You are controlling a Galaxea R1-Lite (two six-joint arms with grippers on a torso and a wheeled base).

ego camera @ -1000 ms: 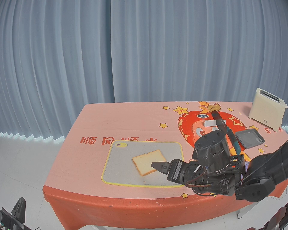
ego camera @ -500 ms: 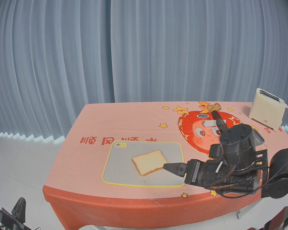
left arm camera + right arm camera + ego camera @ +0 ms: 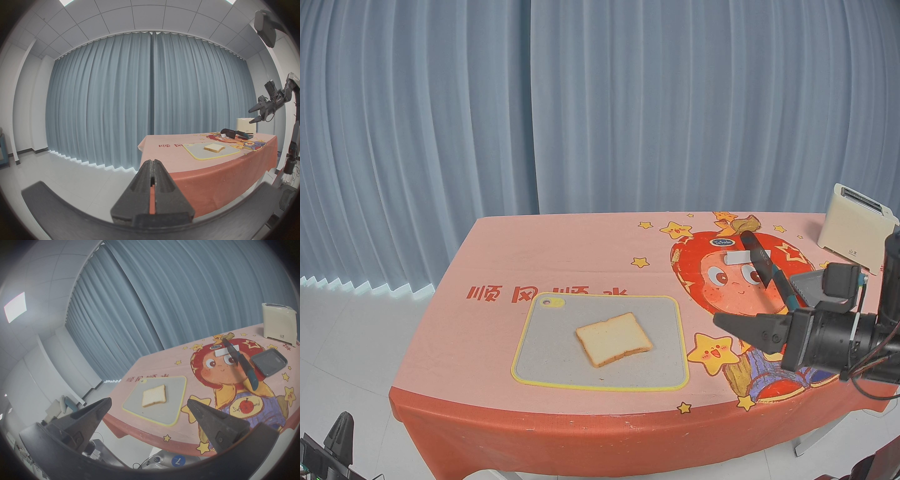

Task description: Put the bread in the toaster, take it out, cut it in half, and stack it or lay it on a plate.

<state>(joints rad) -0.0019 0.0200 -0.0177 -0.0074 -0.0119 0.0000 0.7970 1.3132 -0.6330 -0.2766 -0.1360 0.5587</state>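
On the cutting board (image 3: 550, 350) we find the bread slice (image 3: 614, 339) flat, staged for halving; right claw (image 3: 729, 326) apart, held high at the bench's (image 3: 550, 262) right end; left claw (image 3: 152, 165) together.

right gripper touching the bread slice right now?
Apart. Head view: the right gripper hangs open above the tablecloth beside the cutting board, while the bread slice lies on the board, with bare board and cloth between them.

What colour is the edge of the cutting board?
Yellow, around the grey cutting board; clearest in head view.
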